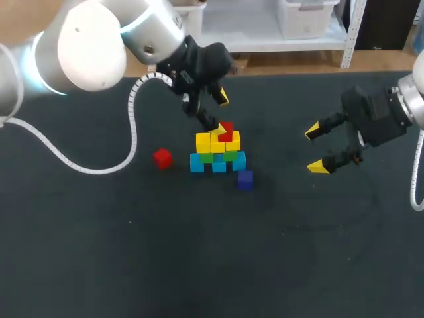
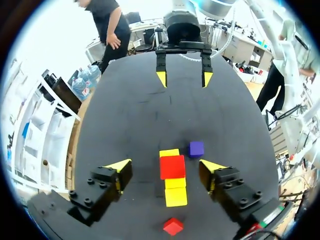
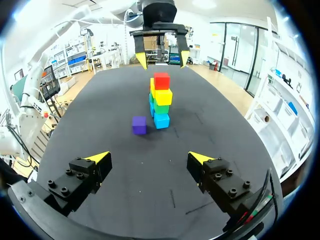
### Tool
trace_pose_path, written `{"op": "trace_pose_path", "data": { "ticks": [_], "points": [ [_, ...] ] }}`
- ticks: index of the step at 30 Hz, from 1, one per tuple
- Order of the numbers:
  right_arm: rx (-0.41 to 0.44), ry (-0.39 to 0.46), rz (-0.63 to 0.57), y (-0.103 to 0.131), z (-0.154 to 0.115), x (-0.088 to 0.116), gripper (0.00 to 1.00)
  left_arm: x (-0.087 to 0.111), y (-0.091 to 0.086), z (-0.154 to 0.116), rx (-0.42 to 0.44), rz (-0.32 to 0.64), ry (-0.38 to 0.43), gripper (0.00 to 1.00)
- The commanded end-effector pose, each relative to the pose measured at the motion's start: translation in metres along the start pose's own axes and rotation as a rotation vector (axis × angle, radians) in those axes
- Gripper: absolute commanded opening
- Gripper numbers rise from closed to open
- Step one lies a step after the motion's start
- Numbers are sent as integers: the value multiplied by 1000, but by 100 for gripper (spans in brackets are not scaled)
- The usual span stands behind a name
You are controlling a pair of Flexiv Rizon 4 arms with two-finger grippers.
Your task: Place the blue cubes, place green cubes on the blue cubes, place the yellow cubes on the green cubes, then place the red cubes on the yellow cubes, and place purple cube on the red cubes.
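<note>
Cubes in plain, smooth colours with crisp edges form a small stack [image 1: 217, 151] near the middle of the matte black desk [image 1: 132, 252]. Its bottom row is the blue cubes [image 1: 218, 163], set side by side. The green cubes [image 1: 230, 156] rest on them, and the yellow cubes [image 1: 204, 142] lie in a row above those. One red cube [image 1: 226, 132] sits on the yellow layer, toward its right end in the head view.

The purple cube [image 1: 246, 179] stands on the desk just beside the stack's front right corner, apart from it. A second, loose red cube [image 1: 162, 158] lies on the desk near the stack's left side.

The left gripper [image 1: 218, 111] hangs directly over the stack with its yellow-tipped fingers spread and nothing between them. In its wrist view the top red cube lies below, between the two tips. A white coiled cable [image 1: 132, 119] loops down from that arm onto the desk.

The right gripper [image 1: 315, 149] is well off to the right of the stack, fingers spread wide and empty, pointing toward the cubes.
</note>
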State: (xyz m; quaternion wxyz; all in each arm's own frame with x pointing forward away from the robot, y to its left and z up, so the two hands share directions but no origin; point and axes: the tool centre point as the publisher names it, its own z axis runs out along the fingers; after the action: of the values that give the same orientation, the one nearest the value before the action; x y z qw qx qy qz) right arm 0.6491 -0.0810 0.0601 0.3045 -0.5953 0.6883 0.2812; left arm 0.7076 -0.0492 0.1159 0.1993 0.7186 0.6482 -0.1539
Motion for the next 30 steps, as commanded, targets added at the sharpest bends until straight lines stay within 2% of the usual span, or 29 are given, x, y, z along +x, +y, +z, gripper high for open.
{"op": "trace_pose_path", "data": {
  "ticks": [1, 7, 12, 16, 23, 30],
  "points": [
    [-1, -3, -1, -1, 1, 0, 100, 12, -14, -29, -48, -10, 4, 100],
    [-1, -3, -1, -1, 1, 0, 100, 39, -24, -55, -99, -5, 16, 100],
    [-1, -3, -1, -1, 1, 0, 100, 62, -29, -63, -33, 95, 68, 100],
    [-1, -3, -1, -1, 1, 0, 100, 82, -30, -69, 10, 154, 77, 100],
    [-1, -3, -1, -1, 1, 0, 100, 108, -27, -49, 147, 284, 106, 100],
    [-1, -3, -1, -1, 1, 0, 100, 120, -22, -27, 220, 366, 116, 100]
  ]
}}
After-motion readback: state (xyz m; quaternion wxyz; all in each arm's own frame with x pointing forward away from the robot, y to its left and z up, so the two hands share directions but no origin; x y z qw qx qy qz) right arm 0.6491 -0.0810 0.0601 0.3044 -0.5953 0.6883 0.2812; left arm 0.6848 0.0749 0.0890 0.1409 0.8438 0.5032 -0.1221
